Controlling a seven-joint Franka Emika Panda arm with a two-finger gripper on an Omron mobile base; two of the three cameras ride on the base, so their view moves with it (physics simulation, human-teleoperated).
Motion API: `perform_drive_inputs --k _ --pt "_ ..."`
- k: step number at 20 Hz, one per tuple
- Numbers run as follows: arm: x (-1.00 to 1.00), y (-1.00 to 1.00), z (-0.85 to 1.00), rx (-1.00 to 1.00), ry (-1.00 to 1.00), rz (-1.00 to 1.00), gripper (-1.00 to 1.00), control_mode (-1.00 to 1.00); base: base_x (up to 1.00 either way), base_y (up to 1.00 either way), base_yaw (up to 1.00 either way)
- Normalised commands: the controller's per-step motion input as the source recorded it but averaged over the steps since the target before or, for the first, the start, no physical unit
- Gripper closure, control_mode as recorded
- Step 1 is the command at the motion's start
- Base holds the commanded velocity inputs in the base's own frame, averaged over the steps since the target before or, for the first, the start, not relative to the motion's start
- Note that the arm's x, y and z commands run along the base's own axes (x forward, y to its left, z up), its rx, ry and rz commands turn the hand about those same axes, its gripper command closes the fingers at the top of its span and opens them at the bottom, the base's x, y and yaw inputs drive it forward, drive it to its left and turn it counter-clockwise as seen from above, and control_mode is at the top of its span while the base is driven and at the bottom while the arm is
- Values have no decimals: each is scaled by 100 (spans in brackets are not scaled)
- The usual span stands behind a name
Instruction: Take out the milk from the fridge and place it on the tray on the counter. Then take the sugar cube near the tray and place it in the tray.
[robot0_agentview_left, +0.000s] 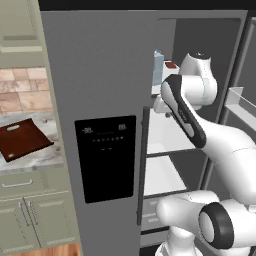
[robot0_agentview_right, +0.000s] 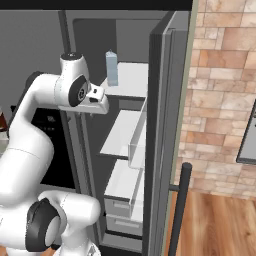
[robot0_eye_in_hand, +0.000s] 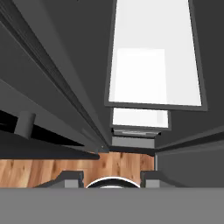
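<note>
Right base view: the milk (robot0_agentview_right: 111, 68) is seen standing upright on the top white shelf (robot0_agentview_right: 127, 80) of the open fridge (robot0_agentview_right: 165, 125), above and just to the right of the hand, which is held at the fridge's opening below that shelf's level. The gripper (robot0_eye_in_hand: 112, 177) is seen in the hand view, where its two dark fingertips (robot0_eye_in_hand: 70, 178) rise well apart at the bottom edge with nothing between them; past them the lower shelves, a drawer front and a strip of wooden floor (robot0_eye_in_hand: 52, 168) are looked down upon. In the left base view the milk (robot0_agentview_left: 158, 67) is partly hidden by the edge of the shut door (robot0_agentview_left: 95, 130), with a small brown thing just beside it that is too small to be made out. On that door a black dispenser panel (robot0_agentview_left: 106, 157) carries pale markings too blurred to be read. The tray (robot0_agentview_left: 22, 139) lies on the counter (robot0_agentview_left: 45, 157) left of the fridge, tilted askew, its left end cut off by the picture's edge. The sugar cube cannot be told.
</note>
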Motion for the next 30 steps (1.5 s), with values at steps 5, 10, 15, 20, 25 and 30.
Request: perform_drive_inputs --k 5,10,15,20,25,30 --pt "-27 0 0 0 0 1 -100 -100 0 0 0" --pt "-51 -1 2 0 -5 0 -100 -100 0 0 0" --pt "-37 -12 26 0 -20 8 -100 -100 0 0 0" --pt "-10 -15 46 0 -30 6 -100 -100 0 0 0" --pt "10 -6 47 0 -17 1 -100 -100 0 0 0" --pt "25 -5 48 2 -11 2 -100 -100 0 0 0"
